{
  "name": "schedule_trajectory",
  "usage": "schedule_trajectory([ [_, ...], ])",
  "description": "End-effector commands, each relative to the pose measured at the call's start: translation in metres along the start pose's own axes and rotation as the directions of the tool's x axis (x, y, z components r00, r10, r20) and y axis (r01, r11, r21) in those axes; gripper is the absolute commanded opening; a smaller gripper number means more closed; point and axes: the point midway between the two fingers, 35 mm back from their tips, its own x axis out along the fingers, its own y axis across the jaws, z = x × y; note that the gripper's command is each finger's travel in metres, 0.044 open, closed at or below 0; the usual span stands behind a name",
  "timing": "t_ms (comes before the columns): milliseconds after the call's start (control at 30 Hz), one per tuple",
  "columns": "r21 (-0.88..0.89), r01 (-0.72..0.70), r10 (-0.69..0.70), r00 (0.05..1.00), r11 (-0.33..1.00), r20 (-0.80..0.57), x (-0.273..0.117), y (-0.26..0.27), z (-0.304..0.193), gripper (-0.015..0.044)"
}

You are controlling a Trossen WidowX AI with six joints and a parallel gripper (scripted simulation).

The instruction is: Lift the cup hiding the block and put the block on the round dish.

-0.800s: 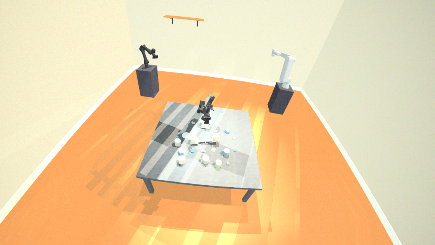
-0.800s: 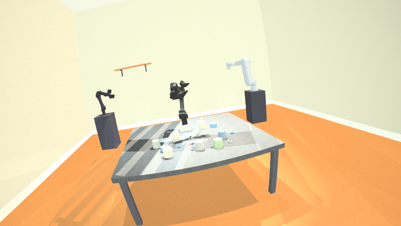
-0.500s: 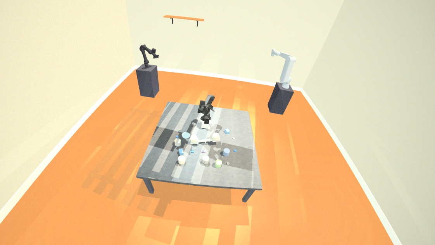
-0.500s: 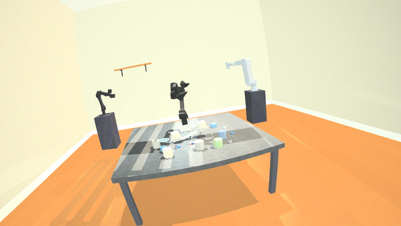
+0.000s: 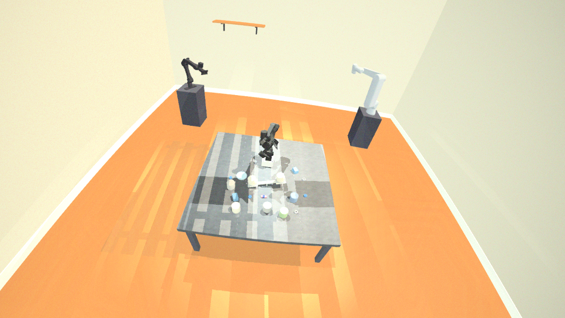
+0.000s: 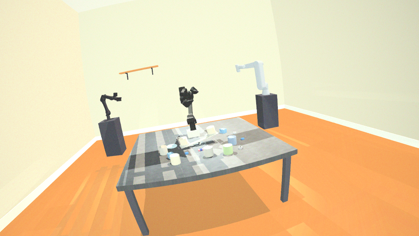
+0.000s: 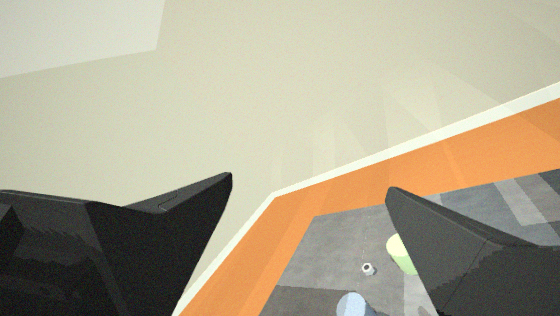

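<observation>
Above the table (image 5: pixel 316 229) (image 6: pixel 205 174) (image 7: pixel 330 240), open hand (image 5: pixel 276 144) (image 6: pixel 196 95) (image 7: pixel 308 186).

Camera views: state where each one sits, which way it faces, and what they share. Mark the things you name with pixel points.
Top: high beyond the table's near edge (image 5: pixel 261 236) (image 6: pixel 211 175), facing steeply down; shows the whole WidowX arm (image 5: pixel 270 138) (image 6: pixel 190 109).
Exterior: lower, same side, facing across the table; whole arm again.
Wrist: on the arm, facing past both fingers toward wall and floor.
All three share the green cup (image 5: pixel 283 213) (image 6: pixel 227 149) (image 7: pixel 406 263).
</observation>
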Motion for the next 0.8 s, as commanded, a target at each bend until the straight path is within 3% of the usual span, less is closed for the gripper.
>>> schedule_trajectory([
  [0, -0.037, 0.076, -0.076, 0.997, 0.996, -0.012, -0.005, -0.008, -0.009, 0.044],
  [400, -0.179, 0.298, -0.318, 0.943, 0.938, -0.096, -0.028, -0.033, -0.045, 0.044],
  [767, -0.366, 0.424, -0.52, 0.826, 0.828, -0.219, -0.065, -0.053, -0.087, 0.044],
])
